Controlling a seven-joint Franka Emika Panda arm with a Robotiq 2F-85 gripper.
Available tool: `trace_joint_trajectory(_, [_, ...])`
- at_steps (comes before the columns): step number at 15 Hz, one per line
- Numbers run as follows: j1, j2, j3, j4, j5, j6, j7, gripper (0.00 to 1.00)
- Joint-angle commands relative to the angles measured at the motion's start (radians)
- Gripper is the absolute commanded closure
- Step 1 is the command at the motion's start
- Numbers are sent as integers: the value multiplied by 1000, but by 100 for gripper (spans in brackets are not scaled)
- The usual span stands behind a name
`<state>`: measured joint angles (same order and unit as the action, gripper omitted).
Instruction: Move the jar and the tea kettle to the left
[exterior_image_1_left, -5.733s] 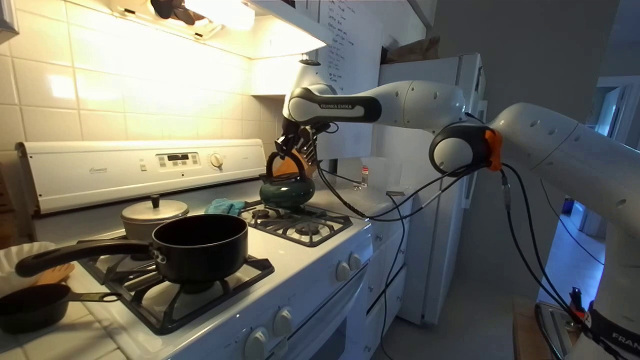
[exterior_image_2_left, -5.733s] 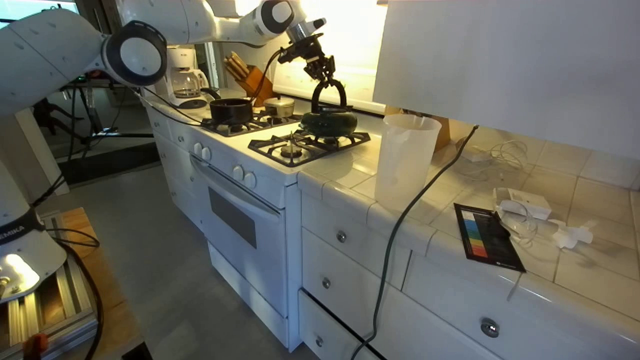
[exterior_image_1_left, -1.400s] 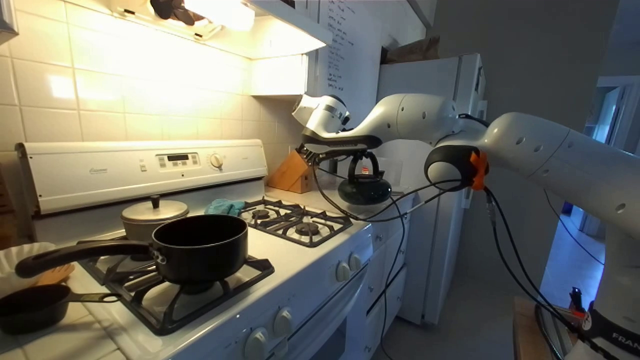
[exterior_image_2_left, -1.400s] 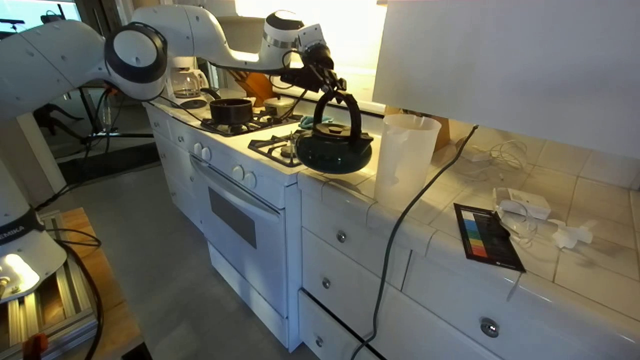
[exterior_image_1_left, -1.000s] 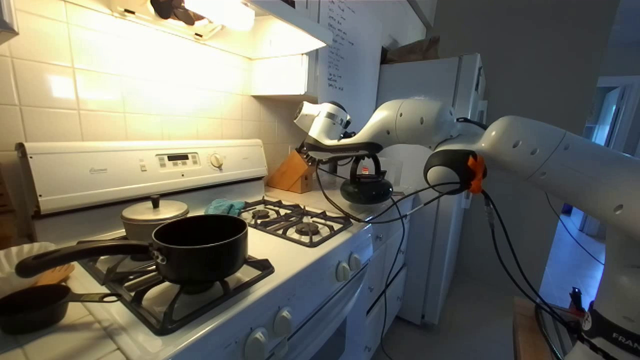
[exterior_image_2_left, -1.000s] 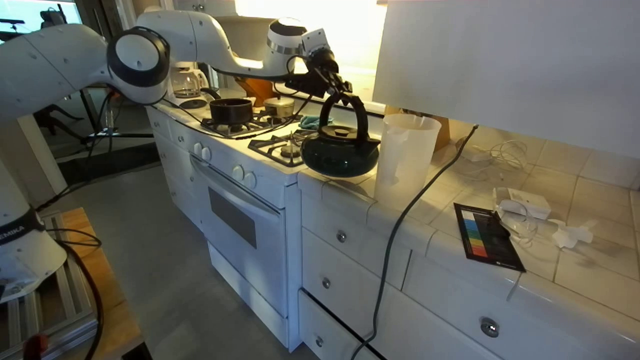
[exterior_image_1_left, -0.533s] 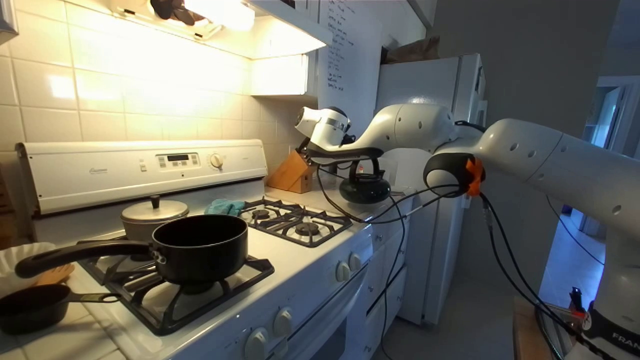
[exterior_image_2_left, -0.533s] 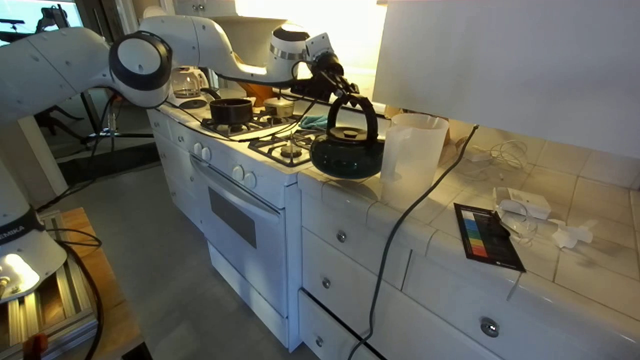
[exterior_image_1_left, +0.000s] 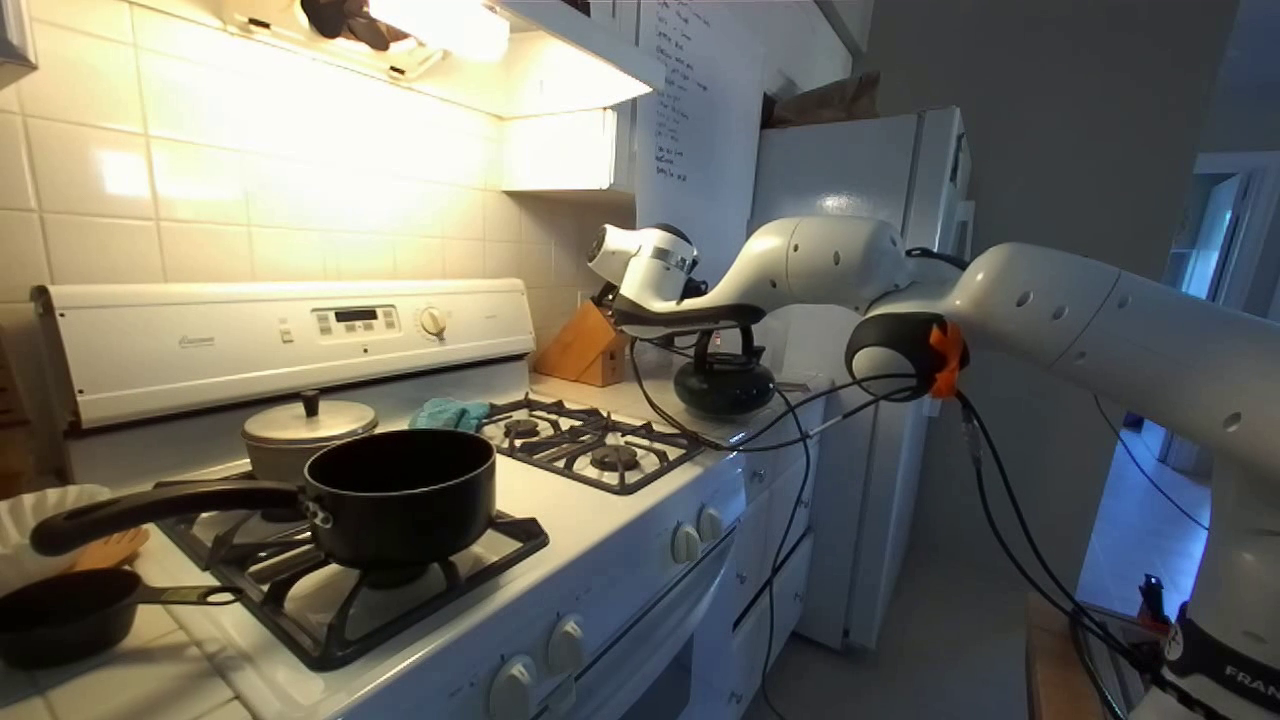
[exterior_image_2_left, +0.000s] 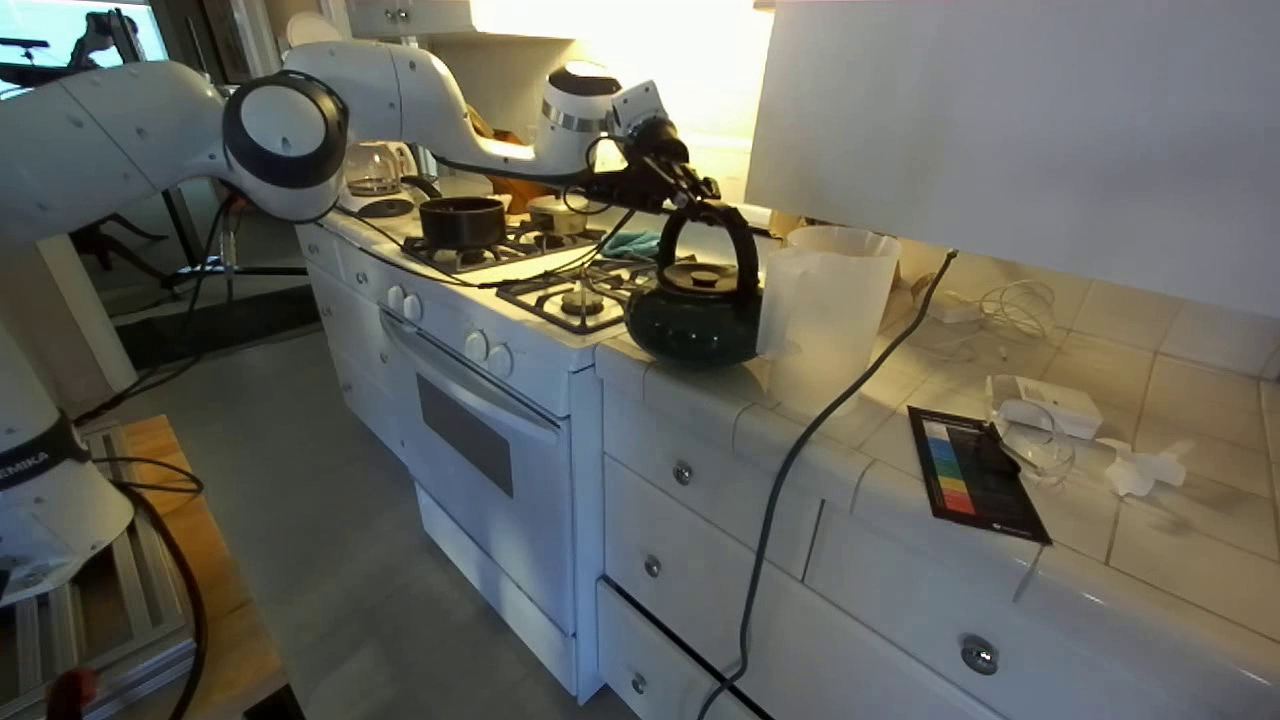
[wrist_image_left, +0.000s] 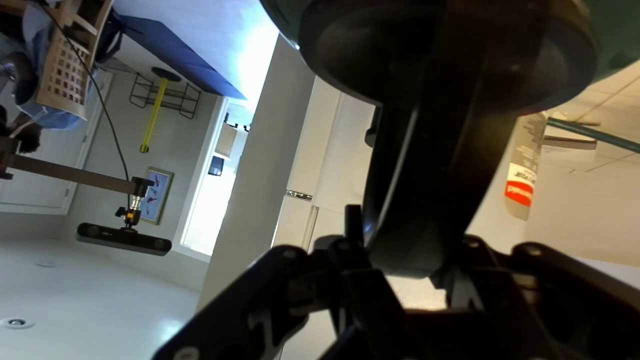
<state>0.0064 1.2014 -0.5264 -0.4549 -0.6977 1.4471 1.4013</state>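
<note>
The dark black-teal tea kettle (exterior_image_1_left: 725, 388) hangs upright by its arched handle over the tiled counter beside the stove. It also shows in an exterior view (exterior_image_2_left: 695, 325); I cannot tell whether its base touches the counter. My gripper (exterior_image_2_left: 700, 195) is shut on the top of the handle. In the wrist view my gripper (wrist_image_left: 402, 252) has a finger on each side of the kettle handle (wrist_image_left: 425, 200). The jar, a tall translucent white pitcher (exterior_image_2_left: 830, 310), stands on the counter right against the kettle and hides its spout side. The arm hides the gripper in an exterior view.
A black long-handled pot (exterior_image_1_left: 400, 500) and a lidded metal pot (exterior_image_1_left: 310, 430) stand on the stove. A wooden knife block (exterior_image_1_left: 590, 345) is behind. A black cable (exterior_image_2_left: 780, 480) crosses the counter edge. A colour card (exterior_image_2_left: 975, 475) lies right; a cabinet (exterior_image_2_left: 1000, 130) hangs above.
The kettle went from the rear burner, held in my gripper, across to the counter by the jar. Over the last second it sank slightly and the jar shifted right in an exterior view.
</note>
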Motion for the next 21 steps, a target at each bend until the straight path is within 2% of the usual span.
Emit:
trace_joint_trajectory(1, [-4,1,-33,43,-77,7,3,93])
trace_joint_trajectory(13, [-4,18,-28,43,-71,3,30,93])
trace_joint_trajectory(14, [-3,19,-29,43,-71,2,31,45])
trace_joint_trajectory(15, [-2,16,-30,39,-75,2,34,44])
trace_joint_trajectory(16, [9,-5,-39,7,-104,16,44,37])
trace_joint_trajectory(21, [10,-35,-49,19,-183,10,42,2])
